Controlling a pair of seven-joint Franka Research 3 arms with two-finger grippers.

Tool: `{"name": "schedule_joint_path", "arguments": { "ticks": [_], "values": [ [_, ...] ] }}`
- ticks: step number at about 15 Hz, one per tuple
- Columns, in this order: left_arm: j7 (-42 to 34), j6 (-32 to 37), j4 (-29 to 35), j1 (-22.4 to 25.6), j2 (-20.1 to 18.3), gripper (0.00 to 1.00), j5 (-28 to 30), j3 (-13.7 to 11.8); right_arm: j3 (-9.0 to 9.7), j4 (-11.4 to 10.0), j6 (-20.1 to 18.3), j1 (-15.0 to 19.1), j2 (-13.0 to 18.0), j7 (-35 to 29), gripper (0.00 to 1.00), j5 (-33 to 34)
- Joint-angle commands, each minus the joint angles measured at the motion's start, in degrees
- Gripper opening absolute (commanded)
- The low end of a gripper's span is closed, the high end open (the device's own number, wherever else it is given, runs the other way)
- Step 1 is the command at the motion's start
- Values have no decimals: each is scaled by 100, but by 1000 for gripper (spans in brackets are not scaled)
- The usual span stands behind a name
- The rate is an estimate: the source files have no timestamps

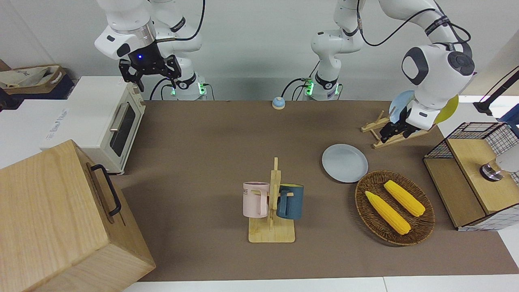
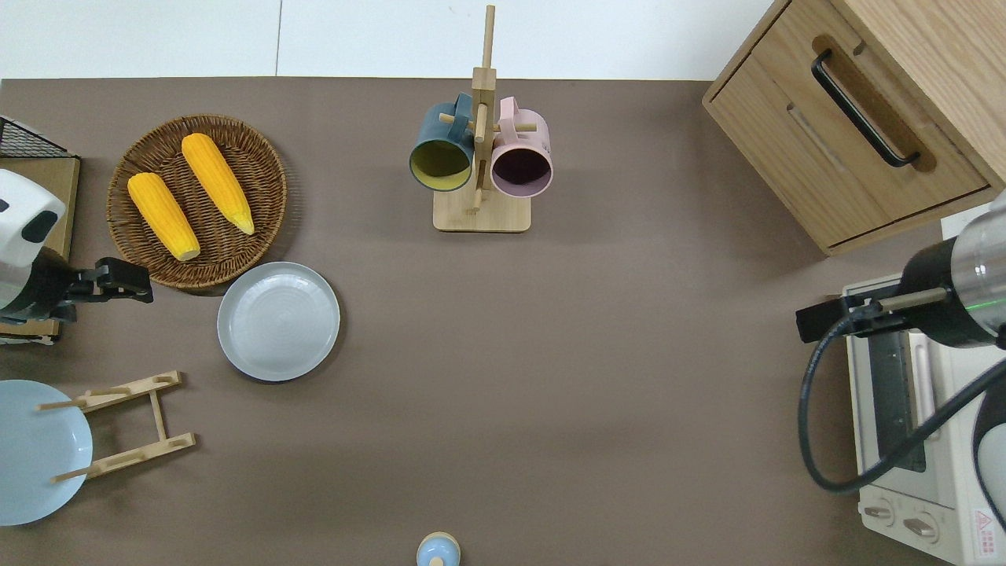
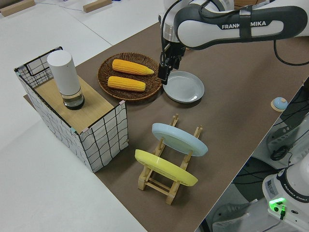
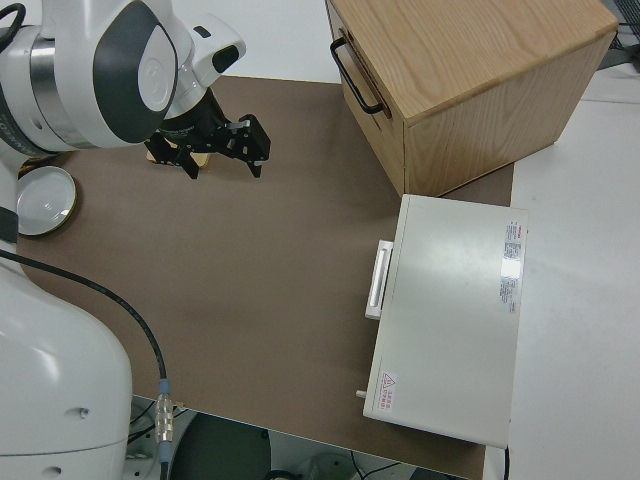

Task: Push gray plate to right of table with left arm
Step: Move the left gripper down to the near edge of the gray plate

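We judge the approach step: the left end effector (image 2: 134, 283), fingers seemingly pressed together, hangs beside the gray plate (image 2: 278, 321), which lies near the wicker basket (image 2: 259, 157); next, contact its rim

Gray plate (image 2: 278, 321): flat, round, pale gray, shallow raised rim, faint rings on its face. Empty, right side up, lying flat on the table (image 2: 550, 377). Placed toward the left arm's end, just beside a wicker basket (image 2: 259, 165) and slightly nearer to the robots than it, rims nearly touching or touching.

Table: large rectangle, matte brown cover, white edges.

Left arm (image 1: 440, 67): white, jointed, round black joint caps, black cable along it. Bent down over the table's end. Left gripper (image 2: 118, 281): small, dark, raised over the brown cover beside the basket's edge, apart from the plate, holding nothing. Finger state unclear.
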State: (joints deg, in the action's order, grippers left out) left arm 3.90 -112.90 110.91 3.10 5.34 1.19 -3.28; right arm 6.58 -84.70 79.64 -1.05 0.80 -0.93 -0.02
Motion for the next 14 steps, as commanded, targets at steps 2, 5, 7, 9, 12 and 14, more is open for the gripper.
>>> {"name": "schedule_joint_path", "arguments": {
  "ticks": [2, 5, 7, 9, 12, 14],
  "values": [
    [-100, -382, 300, -11, 247, 998, 118, -6, 98, 50, -89, 113, 17, -74, 983, -33],
    [-100, -435, 300, -64, 520, 998, 145, 55, 89, 50, -89, 113, 17, -74, 983, -33],
    [-100, -461, 308, -73, 687, 993, 136, 82, 98, 50, -89, 113, 17, -74, 983, -33],
    [-100, -496, 308, -134, 809, 993, 136, 82, 89, 50, -89, 113, 17, -74, 983, -25],
    [-100, -663, 335, -152, 1004, 991, 136, 90, 98, 50, -89, 113, 17, -74, 983, -33],
    [-100, -672, 378, -152, 1013, 989, 136, 108, 98, 50, -89, 113, 17, -74, 983, -25]
  ]
}}
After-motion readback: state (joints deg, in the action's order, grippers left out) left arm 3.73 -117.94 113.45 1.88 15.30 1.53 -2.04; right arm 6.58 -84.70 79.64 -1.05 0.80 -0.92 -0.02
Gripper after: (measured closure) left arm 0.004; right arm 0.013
